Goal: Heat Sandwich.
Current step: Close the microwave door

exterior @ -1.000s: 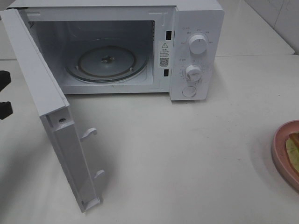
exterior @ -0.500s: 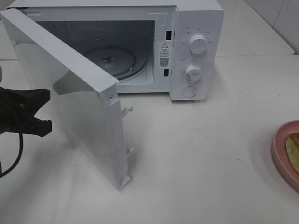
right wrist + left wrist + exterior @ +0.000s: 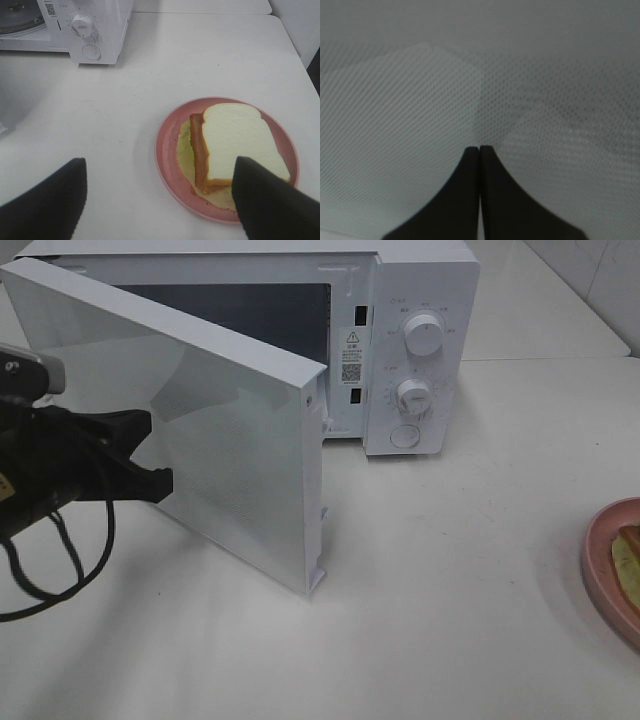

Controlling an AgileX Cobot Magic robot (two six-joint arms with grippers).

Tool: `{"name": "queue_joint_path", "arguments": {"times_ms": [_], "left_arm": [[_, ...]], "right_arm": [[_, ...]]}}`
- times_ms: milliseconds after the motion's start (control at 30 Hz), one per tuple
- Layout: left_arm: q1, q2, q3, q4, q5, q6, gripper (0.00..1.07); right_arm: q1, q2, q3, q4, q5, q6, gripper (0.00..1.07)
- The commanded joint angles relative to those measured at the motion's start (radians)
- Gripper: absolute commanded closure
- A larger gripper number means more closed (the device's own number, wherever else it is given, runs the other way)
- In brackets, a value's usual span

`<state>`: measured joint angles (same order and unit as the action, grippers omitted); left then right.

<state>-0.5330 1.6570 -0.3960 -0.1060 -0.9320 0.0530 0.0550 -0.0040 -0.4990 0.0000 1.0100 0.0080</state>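
With my left gripper (image 3: 150, 455) pinched shut and empty, I have pushed the white microwave's hinged door (image 3: 235, 465) from wide open to half closed. That looks premature: the white-bread sandwich (image 3: 235, 147) still sits on the round pink plate (image 3: 167, 155) by the bench's right edge, under my wide-open, empty right gripper (image 3: 160, 202).

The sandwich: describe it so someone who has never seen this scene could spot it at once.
Start at the white microwave at the back of the table, then look to the right edge for the round pink plate. The sandwich lies on it: white bread over reddish-brown meat and pale yellow-green filling, the only food there.
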Motion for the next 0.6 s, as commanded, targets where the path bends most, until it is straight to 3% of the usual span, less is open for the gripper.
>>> {"name": "queue_joint_path", "arguments": {"times_ms": [33, 67, 200, 433, 600], "left_arm": [[-0.042, -0.006, -0.073, -0.091, 0.076, 0.072, 1.07], [-0.060, -0.005, -0.115, -0.136, 0.115, 0.110, 1.07], [-0.084, 0.035, -0.205, -0.184, 0.162, 0.141, 1.07], [-0.136, 0.120, -0.325, -0.211, 0.188, 0.149, 1.07], [-0.195, 0.190, -0.437, -0.317, 0.222, 0.236, 1.07]], "right_arm": [[-0.009, -0.027, 0.002, 0.000, -0.016, -0.008, 0.31], [-0.009, -0.027, 0.002, 0.000, -0.016, -0.008, 0.31], [-0.009, -0.027, 0.002, 0.000, -0.016, -0.008, 0.31], [-0.009, -0.027, 0.002, 0.000, -0.016, -0.008, 0.31], [-0.009, -0.027, 0.002, 0.000, -0.016, -0.008, 0.31]]}}
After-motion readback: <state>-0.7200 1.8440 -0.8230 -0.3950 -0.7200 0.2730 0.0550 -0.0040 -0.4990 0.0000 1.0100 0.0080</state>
